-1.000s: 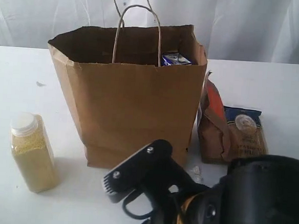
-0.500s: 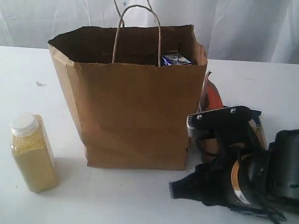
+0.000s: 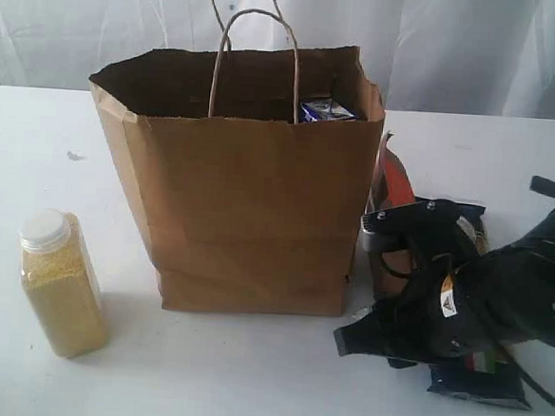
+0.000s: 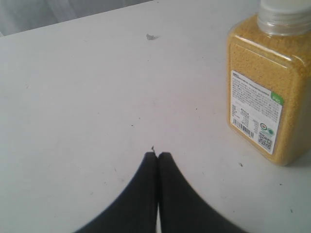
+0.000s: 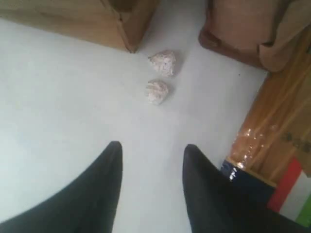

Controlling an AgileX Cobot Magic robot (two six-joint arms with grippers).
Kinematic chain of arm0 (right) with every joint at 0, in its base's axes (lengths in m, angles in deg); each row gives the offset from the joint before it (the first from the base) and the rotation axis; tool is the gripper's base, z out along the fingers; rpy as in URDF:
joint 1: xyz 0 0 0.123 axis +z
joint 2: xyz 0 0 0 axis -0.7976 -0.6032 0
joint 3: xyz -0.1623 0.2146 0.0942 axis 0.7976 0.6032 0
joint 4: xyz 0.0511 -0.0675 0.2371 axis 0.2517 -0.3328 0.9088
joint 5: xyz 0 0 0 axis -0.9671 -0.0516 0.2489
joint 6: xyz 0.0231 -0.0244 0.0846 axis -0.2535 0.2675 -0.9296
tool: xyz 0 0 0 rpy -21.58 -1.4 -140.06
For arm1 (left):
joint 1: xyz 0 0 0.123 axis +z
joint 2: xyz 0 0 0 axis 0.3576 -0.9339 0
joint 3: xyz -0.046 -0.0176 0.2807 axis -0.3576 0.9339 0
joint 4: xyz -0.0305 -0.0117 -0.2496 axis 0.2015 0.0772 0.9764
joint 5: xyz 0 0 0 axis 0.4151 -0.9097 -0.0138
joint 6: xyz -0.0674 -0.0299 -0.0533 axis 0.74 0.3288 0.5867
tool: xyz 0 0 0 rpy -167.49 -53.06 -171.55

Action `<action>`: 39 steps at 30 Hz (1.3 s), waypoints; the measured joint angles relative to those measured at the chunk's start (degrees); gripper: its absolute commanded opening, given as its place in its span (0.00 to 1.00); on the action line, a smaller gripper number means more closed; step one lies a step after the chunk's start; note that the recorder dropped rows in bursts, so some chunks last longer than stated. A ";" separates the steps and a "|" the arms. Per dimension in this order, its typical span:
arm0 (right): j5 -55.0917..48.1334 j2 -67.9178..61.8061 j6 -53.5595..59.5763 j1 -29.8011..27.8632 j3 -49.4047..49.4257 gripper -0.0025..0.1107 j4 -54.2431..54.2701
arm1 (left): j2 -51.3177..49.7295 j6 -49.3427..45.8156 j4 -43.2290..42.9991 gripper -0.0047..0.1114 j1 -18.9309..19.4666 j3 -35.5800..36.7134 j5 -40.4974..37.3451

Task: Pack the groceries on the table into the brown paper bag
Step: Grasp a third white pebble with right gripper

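The brown paper bag (image 3: 250,197) stands upright in the middle of the table (image 3: 228,376), with a small blue-white carton (image 3: 327,109) showing inside its right rim. A yellow-grain bottle with a white cap (image 3: 63,283) (image 4: 267,87) stands left of the bag. On the right, the brown pouch with an orange label (image 3: 393,192) (image 5: 238,29) and the spaghetti pack (image 3: 480,382) (image 5: 272,141) lie partly behind my right arm. My right gripper (image 3: 354,339) (image 5: 151,150) is open over bare table, beside the spaghetti pack. My left gripper (image 4: 158,154) is shut and empty, near the bottle.
Two small crumpled white scraps (image 5: 163,63) (image 5: 156,91) lie on the table between the bag's lower corner (image 5: 129,29) and the pouch. A white curtain (image 3: 460,49) hangs behind the table. A small dark mark (image 4: 151,36) is on the tabletop.
My right arm has swung from the front centre of the table to the right and now sits low in front of the pouch and spaghetti pack. Bag, bottle and left gripper have not moved.
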 measured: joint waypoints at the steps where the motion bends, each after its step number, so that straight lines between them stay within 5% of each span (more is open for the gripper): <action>1: 0.60 -0.89 0.40 0.00 0.00 0.36 0.41 | 0.00 0.00 0.00 0.04 0.00 0.00 0.00; 39: 11.06 -12.50 4.59 -2.28 -2.72 0.33 1.09 | 0.00 0.00 0.00 0.04 0.00 0.00 0.00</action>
